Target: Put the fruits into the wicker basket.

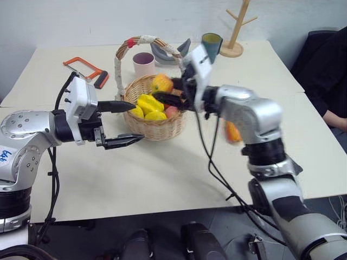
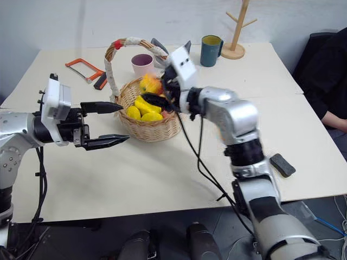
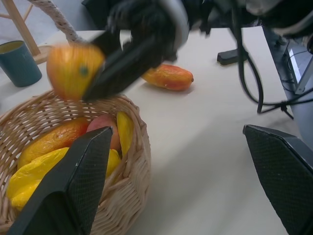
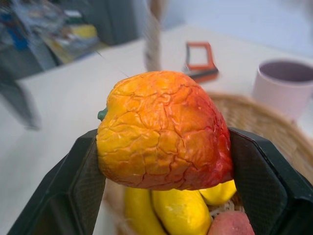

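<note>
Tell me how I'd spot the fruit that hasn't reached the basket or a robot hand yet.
Find the wicker basket in the middle of the cream table. The right tool holds a round yellow-red fruit above the basket. The fruit you want is the long mango-like fruit lying alone on the bare tabletop beyond the basket's rim: oblong, orange-red fading to yellow, untouched.
</note>
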`<state>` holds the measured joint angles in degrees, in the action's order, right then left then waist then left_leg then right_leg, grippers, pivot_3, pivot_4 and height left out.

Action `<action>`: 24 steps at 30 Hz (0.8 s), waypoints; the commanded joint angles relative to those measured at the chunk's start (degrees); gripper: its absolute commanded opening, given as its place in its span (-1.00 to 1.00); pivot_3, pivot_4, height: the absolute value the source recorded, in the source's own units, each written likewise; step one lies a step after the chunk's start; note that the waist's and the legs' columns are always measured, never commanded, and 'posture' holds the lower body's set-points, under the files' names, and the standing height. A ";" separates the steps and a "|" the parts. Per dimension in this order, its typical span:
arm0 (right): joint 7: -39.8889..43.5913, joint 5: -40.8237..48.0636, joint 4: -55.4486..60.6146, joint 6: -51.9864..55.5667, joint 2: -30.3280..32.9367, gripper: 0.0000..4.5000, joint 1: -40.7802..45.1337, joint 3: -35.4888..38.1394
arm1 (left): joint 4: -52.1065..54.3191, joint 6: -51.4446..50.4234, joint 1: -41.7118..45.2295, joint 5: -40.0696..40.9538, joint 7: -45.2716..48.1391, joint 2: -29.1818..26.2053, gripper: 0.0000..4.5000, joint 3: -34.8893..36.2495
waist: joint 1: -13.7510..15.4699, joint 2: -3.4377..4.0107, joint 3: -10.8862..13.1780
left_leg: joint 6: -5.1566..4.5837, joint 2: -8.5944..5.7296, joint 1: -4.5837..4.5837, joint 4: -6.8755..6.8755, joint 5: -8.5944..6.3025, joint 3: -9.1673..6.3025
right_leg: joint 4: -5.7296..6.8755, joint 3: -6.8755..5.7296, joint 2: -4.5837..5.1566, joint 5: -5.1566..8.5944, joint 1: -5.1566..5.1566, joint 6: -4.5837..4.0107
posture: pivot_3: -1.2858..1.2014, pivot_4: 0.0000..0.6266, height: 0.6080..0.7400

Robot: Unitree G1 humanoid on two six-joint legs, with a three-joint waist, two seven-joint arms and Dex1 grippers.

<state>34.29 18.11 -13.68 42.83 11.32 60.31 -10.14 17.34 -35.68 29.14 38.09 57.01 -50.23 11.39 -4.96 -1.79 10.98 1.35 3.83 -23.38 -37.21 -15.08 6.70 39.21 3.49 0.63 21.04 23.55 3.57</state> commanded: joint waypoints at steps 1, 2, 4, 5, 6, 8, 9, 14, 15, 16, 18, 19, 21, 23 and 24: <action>-0.64 -4.87 -3.33 -6.39 -0.45 0.85 1.21 -2.12 | 1.41 0.61 1.66 0.80 -0.64 0.40 1.00 0.58 | 0.14 0.00 0.00 | -0.01 -0.01 -0.09 -0.03 0.01 -0.01 | 0.08 -0.01 0.03 0.00 0.11 0.00 | 0.03 -0.52 1.00; -0.33 -5.93 -3.10 -7.39 -0.17 0.99 0.86 -2.90 | 1.43 0.74 1.79 0.67 -0.68 0.60 1.00 0.36 | 0.10 0.00 0.00 | -0.01 -0.02 -0.10 -0.03 0.00 -0.01 | 0.08 -0.01 0.04 0.00 0.13 0.00 | 0.03 -0.52 1.00; -0.04 -4.80 0.98 -5.16 0.06 0.99 -0.25 -1.85 | 1.23 1.00 2.26 0.49 -0.73 1.20 1.00 -0.20 | 0.05 -0.01 0.00 | -0.01 -0.02 -0.08 -0.03 0.00 0.00 | 0.08 -0.01 0.04 0.00 0.11 0.00 | 0.03 -0.52 1.00; 0.01 -4.15 2.60 -3.94 0.06 0.99 -0.58 -1.12 | 1.13 1.04 2.45 0.42 -0.72 1.40 1.00 -0.36 | 0.06 -0.01 0.00 | 0.00 -0.01 -0.08 -0.03 0.01 0.00 | 0.09 -0.01 0.03 0.00 0.11 0.00 | 0.03 -0.52 1.00; 0.01 -3.36 4.77 -2.58 0.28 0.99 -0.94 -0.28 | 1.08 1.09 2.56 0.42 -0.68 1.58 1.00 -0.44 | 0.04 -0.01 0.00 | 0.01 0.00 -0.07 -0.04 0.02 0.00 | 0.14 -0.01 0.01 0.00 0.11 0.00 | 0.03 -0.52 1.00; -0.14 -0.54 15.37 3.18 4.02 0.99 -2.74 3.86 | 0.69 1.26 3.42 0.53 -0.40 2.52 1.00 -1.24 | 0.12 -0.01 0.00 | 0.05 0.02 -0.03 -0.04 0.04 0.00 | 0.23 0.01 -0.02 0.00 0.12 0.00 | 0.03 -0.52 1.00; 0.44 1.44 20.87 6.62 6.49 0.99 -4.17 5.86 | 0.47 1.33 3.87 0.44 -0.27 3.00 1.00 -1.74 | 0.18 -0.01 0.00 | 0.07 0.02 -0.04 -0.01 0.08 -0.04 | 0.25 -0.02 -0.03 0.00 0.13 0.00 | 0.03 -0.52 1.00; 2.03 8.93 40.48 23.20 22.82 0.99 -18.43 19.22 | 0.95 1.06 4.68 1.25 0.74 4.87 1.00 -3.27 | 1.54 -0.05 -0.03 | 0.03 0.00 0.05 0.02 0.05 -0.13 | 0.07 -0.08 0.01 0.00 -0.10 0.00 | 0.03 -0.52 1.00; 0.59 8.96 41.40 25.47 24.46 0.99 -21.21 22.86 | 1.07 1.04 4.92 1.36 0.99 5.32 1.00 -3.69 | 1.68 -0.06 -0.03 | 0.02 0.00 0.06 0.03 0.04 -0.13 | 0.00 -0.08 0.01 0.00 -0.14 0.00 | 0.03 -0.52 1.00; -0.54 9.22 41.99 27.04 25.44 0.99 -23.02 25.34 | 1.14 1.03 5.09 1.41 1.16 5.63 1.00 -3.97 | 1.72 -0.07 -0.04 | 0.01 0.00 0.09 0.02 0.04 -0.12 | -0.06 -0.07 0.00 0.00 -0.20 0.00 | 0.03 -0.52 1.00; -5.49 7.17 39.80 29.23 24.46 0.99 -26.27 30.44 | 1.04 1.27 5.98 1.23 1.68 6.66 1.00 -5.17 | 1.51 -0.06 -0.04 | -0.02 0.00 0.10 0.04 0.09 0.00 | -0.10 0.03 -0.03 -0.01 -0.18 0.02 | 0.03 -0.52 1.00; -7.11 6.57 38.97 29.40 23.86 0.99 -27.29 31.63 | 0.96 1.40 6.37 1.06 1.93 7.07 1.00 -5.65 | 1.33 -0.06 -0.04 | -0.01 0.01 0.13 0.04 0.10 0.06 | -0.07 0.08 -0.07 -0.01 -0.18 0.03 | 0.03 -0.52 1.00; -8.62 6.57 36.98 28.78 22.50 0.99 -28.87 32.88 | 0.66 1.92 7.35 0.42 2.65 7.79 1.00 -6.77 | 1.03 -0.06 -0.04 | 0.06 0.03 0.22 0.07 0.18 0.09 | 0.06 0.12 -0.12 -0.02 -0.15 0.03 | 0.03 -0.52 1.00; -10.28 5.24 33.70 25.76 20.96 0.99 -29.91 32.00 | 0.07 2.33 8.59 0.11 3.11 8.52 1.00 -7.69 | 0.59 -0.06 -0.04 | 0.15 0.03 0.24 0.12 0.25 0.07 | 0.13 0.12 -0.18 -0.01 -0.11 0.03 | 0.03 -0.52 1.00; -10.99 4.62 32.54 24.60 20.57 0.99 -30.16 31.39 | -0.17 2.39 8.99 0.07 3.21 8.74 1.00 -7.90 | 0.41 -0.06 -0.04 | 0.16 0.05 0.25 0.12 0.25 0.06 | 0.14 0.12 -0.20 -0.01 -0.11 0.03 | 0.03 -0.52 1.00</action>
<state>24.74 23.56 19.75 70.03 32.14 30.22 21.13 17.16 -34.38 36.94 38.02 59.73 -41.28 3.18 -4.54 -1.86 10.94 1.52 3.87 -23.14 -37.09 -14.82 6.76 39.36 3.62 0.43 21.03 23.46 3.60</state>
